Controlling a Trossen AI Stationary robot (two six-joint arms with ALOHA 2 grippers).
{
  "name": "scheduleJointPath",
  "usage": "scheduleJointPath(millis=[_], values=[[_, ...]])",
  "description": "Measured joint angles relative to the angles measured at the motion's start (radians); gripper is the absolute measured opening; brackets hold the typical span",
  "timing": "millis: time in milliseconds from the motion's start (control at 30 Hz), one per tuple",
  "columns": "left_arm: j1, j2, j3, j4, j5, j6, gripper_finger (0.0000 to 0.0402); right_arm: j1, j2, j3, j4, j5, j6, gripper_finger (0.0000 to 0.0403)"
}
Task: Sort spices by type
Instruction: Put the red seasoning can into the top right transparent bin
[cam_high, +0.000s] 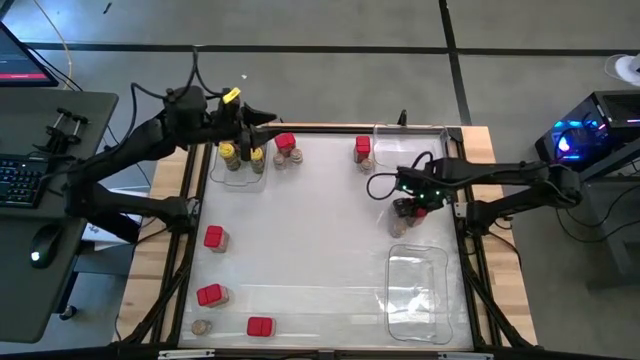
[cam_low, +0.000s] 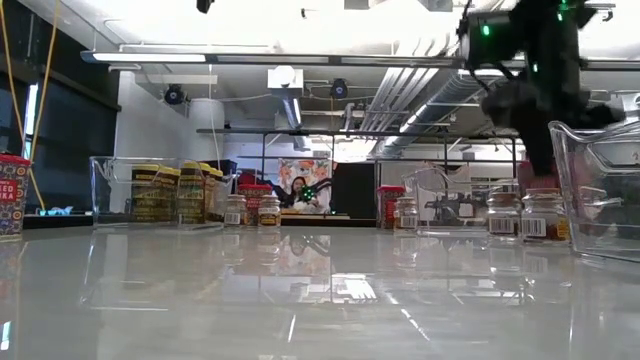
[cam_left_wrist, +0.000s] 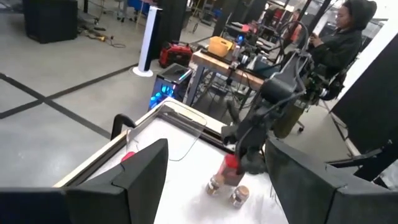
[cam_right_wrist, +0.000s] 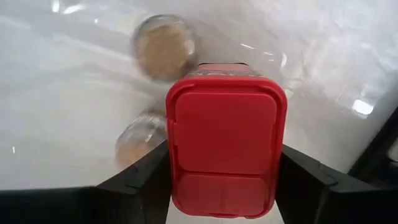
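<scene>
My right gripper (cam_high: 410, 206) points down at the table's right middle, shut on a red square-topped spice box (cam_right_wrist: 225, 146). Two tan-lidded round jars (cam_right_wrist: 165, 46) (cam_right_wrist: 140, 140) stand on the table right beside it. My left gripper (cam_high: 262, 118) hangs open and holds nothing, high over the far-left corner, above a clear tray (cam_high: 216, 172) of yellow-lidded jars (cam_high: 229, 152). More red boxes (cam_high: 214, 238) (cam_high: 210, 296) (cam_high: 260, 326) stand along the left and near side, and two others (cam_high: 285, 145) (cam_high: 363, 148) at the far side. My right gripper pinches the red box between its two fingers (cam_right_wrist: 146, 177), on two opposite sides just under the red lid (cam_right_wrist: 180, 186). The fingers come from above, pointing down. The box stays upright, lid up; the lid hides its base in the wrist view.
A clear tray (cam_high: 418, 290) lies at the near right and another (cam_high: 440, 135) at the far right corner. A tan-lidded jar (cam_high: 200, 327) stands at the near left. Small jars (cam_high: 296, 157) stand by the far red box. The table's middle is bare.
</scene>
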Motion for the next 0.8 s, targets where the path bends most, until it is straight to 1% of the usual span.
scheduleJointPath(millis=[133, 267, 367, 467, 600, 700, 800], values=[[0.006, -0.007, 0.0, -0.008, 0.004, -0.001, 0.0255, -0.017, -0.013, 0.174, -0.119, 0.03, -0.09, 0.0215], [0.006, -0.006, 0.0, -0.007, 0.004, -0.009, 0.0255, -0.08, -0.015, 0.351, -0.151, 0.156, -0.161, 0.0215], [0.006, -0.005, 0.0, -0.007, 0.004, -0.022, 0.0255, -0.171, -0.015, 0.425, -0.148, 0.241, -0.225, 0.0215], [0.006, -0.004, 0.0, -0.007, 0.004, -0.028, 0.0255, -0.289, -0.015, 0.428, -0.151, 0.282, -0.272, 0.0215], [0.006, -0.004, 0.0, -0.006, 0.004, -0.038, 0.0255, -0.472, -0.011, 0.348, -0.1, 0.283, -0.333, 0.0215], [0.005, -0.004, 0.0, -0.007, 0.004, -0.054, 0.0255, -0.602, -0.001, 0.287, -0.008, 0.252, -0.377, 0.0215], [0.001, -0.004, 0.0, -0.007, 0.004, -0.055, 0.0255, -0.706, 0.055, 0.265, 0.031, 0.203, -0.443, 0.0215]])
